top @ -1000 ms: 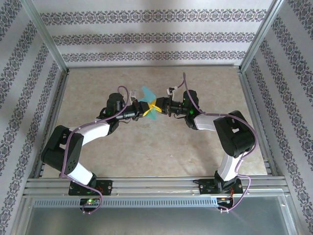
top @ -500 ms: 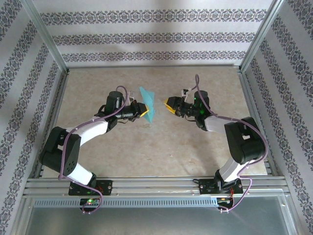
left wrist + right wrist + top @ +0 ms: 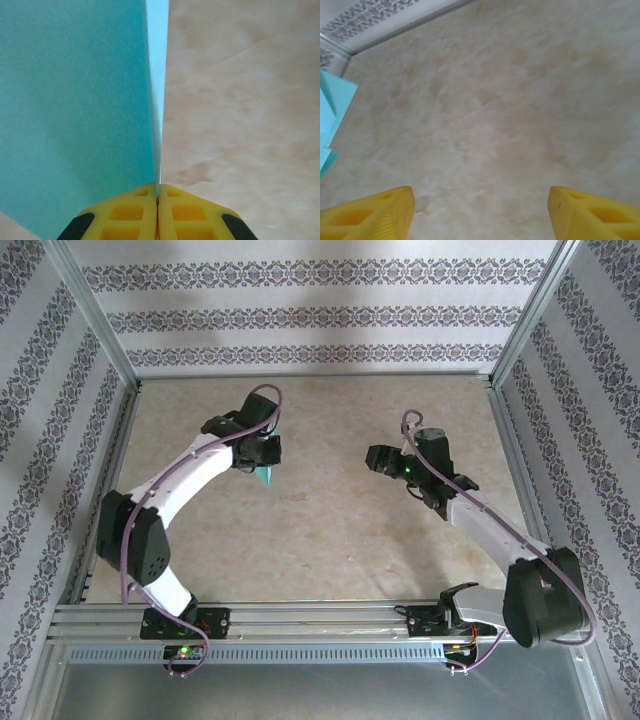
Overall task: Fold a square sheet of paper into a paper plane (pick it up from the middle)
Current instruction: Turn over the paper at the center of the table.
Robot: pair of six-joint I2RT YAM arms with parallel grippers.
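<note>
The square sheet of paper is teal and folded, and it hangs edge-on from my left gripper, whose yellow fingers are shut on its fold. From above, the left gripper points down over the middle-left of the table, with a teal tip of the paper showing below it. My right gripper is apart from it to the right. In the right wrist view the right gripper is open with bare table between its fingers. The paper shows at that view's left edge.
The beige table is ringed by a metal frame and patterned walls. Both arms bend over the middle of the table, with bare table in the gap between the two grippers.
My right gripper opened, let go of the paper and drew back to the right. My left arm swung left and back with the paper, which now hangs below the gripper.
</note>
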